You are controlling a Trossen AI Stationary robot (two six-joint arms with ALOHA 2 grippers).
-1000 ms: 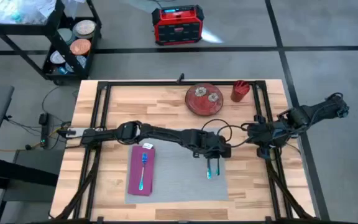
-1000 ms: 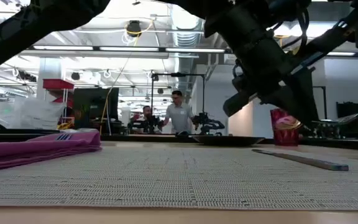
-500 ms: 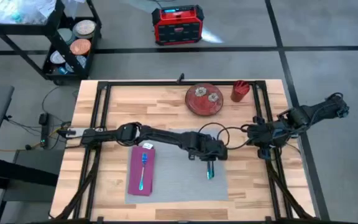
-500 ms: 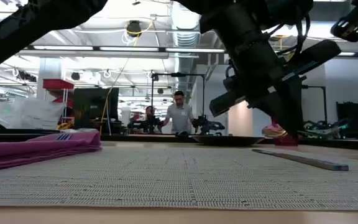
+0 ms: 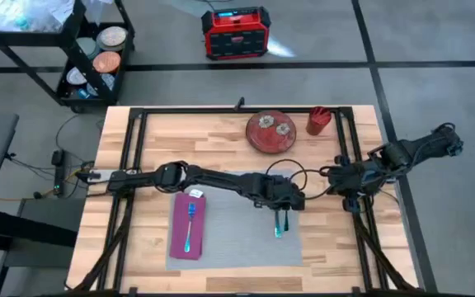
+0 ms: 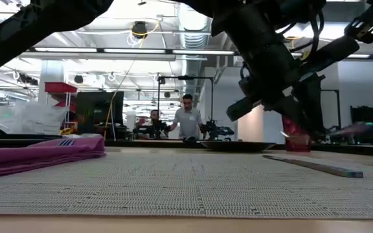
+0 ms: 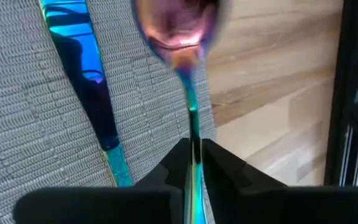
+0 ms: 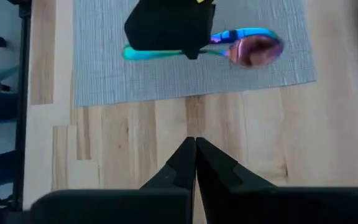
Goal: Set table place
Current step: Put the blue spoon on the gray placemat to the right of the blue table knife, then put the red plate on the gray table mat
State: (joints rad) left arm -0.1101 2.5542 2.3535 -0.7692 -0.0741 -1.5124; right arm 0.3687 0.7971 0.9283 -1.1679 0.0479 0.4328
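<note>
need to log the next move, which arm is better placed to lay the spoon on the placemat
Left. Its gripper is already shut on the spoon, over the grey placemat beside the knife. The right gripper sits shut at the table's right edge.

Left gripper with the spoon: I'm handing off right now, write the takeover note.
Left gripper: shut on the spoon, held above the placemat's right edge, beside the knife already lying there.
Right gripper: jaws shut, empty, waiting over bare table right of the placemat.
Done: napkin with fork on the placemat's left; knife on its right.
Left: set the spoon down by the knife; plate and red cup are at the table's far edge, not yet placed.
</note>
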